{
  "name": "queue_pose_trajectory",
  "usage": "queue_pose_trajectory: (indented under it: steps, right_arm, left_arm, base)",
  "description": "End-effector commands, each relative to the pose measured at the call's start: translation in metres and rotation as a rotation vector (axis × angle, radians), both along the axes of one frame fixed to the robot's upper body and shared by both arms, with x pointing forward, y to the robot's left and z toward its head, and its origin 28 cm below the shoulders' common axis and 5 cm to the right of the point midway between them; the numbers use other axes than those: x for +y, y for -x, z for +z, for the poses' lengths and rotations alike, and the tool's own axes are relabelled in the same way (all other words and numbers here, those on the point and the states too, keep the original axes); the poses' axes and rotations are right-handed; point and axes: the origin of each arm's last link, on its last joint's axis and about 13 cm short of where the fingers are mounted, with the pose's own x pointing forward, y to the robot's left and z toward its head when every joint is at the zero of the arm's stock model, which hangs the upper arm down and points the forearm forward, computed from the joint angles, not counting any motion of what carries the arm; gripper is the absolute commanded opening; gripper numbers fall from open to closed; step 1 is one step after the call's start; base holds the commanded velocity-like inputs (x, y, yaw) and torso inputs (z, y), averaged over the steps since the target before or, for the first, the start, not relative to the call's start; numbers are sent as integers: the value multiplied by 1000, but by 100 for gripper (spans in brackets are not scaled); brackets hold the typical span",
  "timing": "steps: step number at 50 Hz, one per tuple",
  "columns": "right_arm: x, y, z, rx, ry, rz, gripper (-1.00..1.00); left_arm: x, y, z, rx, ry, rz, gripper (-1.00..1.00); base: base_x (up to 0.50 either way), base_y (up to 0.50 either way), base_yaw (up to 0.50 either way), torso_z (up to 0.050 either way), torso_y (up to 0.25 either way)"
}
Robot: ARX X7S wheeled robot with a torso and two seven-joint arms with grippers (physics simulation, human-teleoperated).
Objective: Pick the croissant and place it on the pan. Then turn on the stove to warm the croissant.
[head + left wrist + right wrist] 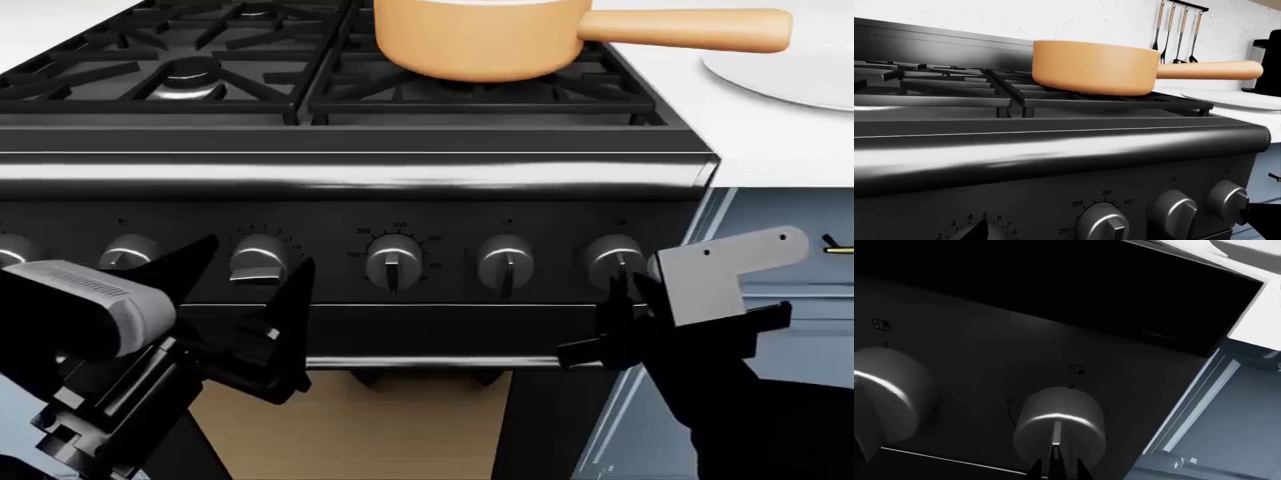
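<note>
The orange-tan pan (474,40) stands on the stove's (347,170) right burner grate, its handle pointing right; it also shows in the left wrist view (1094,67). The croissant is hidden; I cannot see inside the pan. My right gripper (622,290) is at the rightmost knob (614,258). In the right wrist view its tips (1056,471) are close together on either side of that knob's (1057,417) ridge. My left gripper (256,258) is open and empty, in front of the knob row left of centre.
A flat white plate (787,75) lies on the white counter right of the stove. Utensils (1177,30) hang on the back wall. Several more knobs (391,262) line the front panel above the oven door. A blue-grey cabinet (1227,430) stands right of the stove.
</note>
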Motion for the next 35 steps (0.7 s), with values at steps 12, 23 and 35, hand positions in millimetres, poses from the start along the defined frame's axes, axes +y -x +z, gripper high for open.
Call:
queue_pose_trajectory:
  steps: [12,23,35]
  right_arm:
    - [6,3,7,-32,85,103,-100]
    - [7,4,10,-35,121,114,-100]
    - [9,3,14,-46,146,129,-100]
  left_arm:
    - [0,2,2,-8,-4,5,100]
    - [0,2,1,-7,-1,7,100]
    - [0,2,2,-9,1,2,100]
  base:
    - [-2,0,0,0,3]
    - [0,0,0,1,3]
    - [0,0,0,0,3]
